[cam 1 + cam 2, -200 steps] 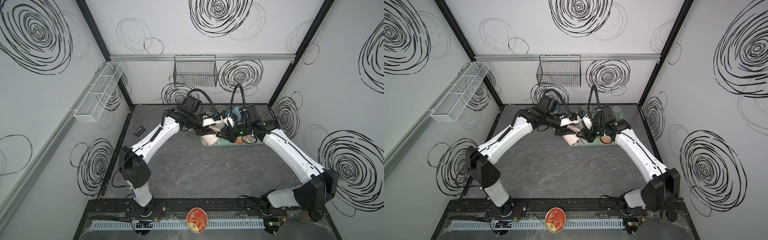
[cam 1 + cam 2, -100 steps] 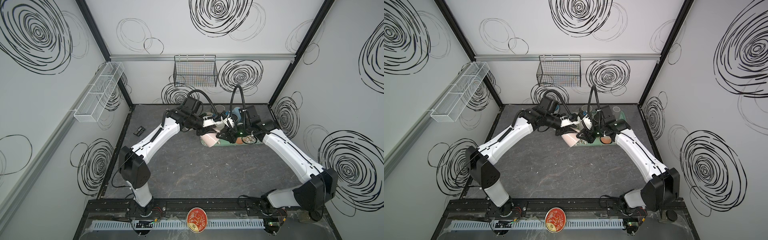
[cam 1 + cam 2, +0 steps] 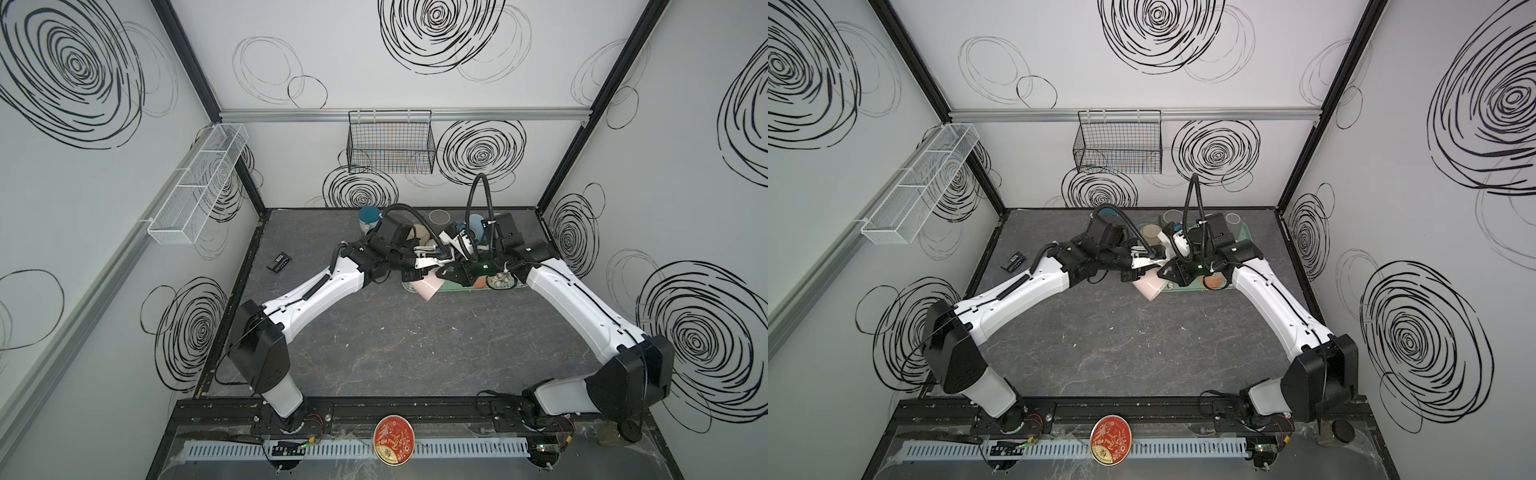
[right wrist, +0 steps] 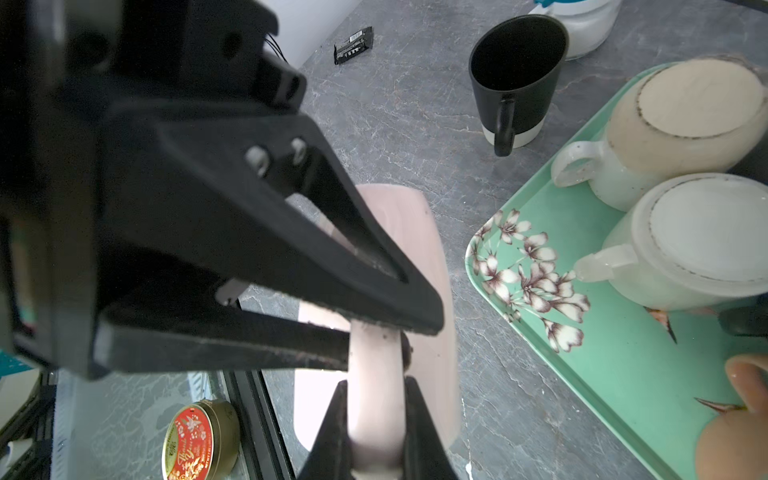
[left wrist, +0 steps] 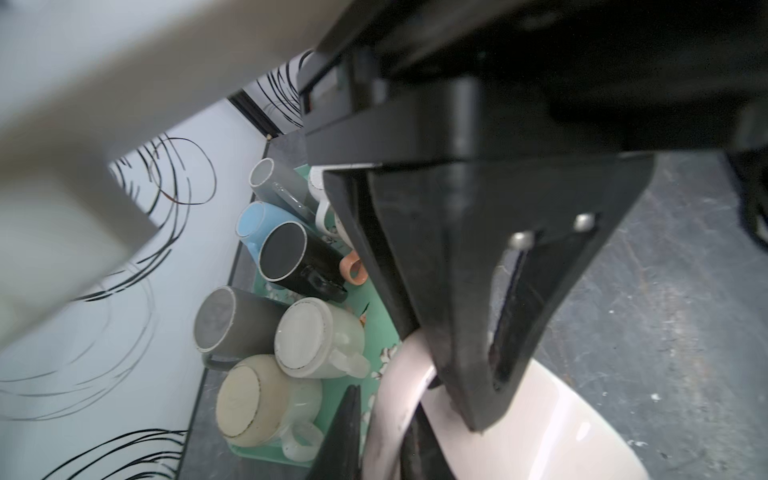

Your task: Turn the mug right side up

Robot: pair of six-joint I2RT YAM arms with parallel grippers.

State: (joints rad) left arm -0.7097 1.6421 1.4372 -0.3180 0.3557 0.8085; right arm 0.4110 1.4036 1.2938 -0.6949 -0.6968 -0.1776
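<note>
The pale pink mug hangs tilted in the air just off the left end of the green tray. My right gripper is shut on its pink handle, one finger on each side. My left gripper meets it from the opposite side, jaws closing on the same handle higher up. The mug's outer wall shows in both wrist views.
Several mugs stand upside down on the flowered tray. An upright black mug and a teal mug stand on the table behind it. A small black object lies at left, a red tin at the front rail.
My left gripper's jaws have closed in on the mug's handle. The mug has dipped slightly towards the front. The right gripper kept its grip.
</note>
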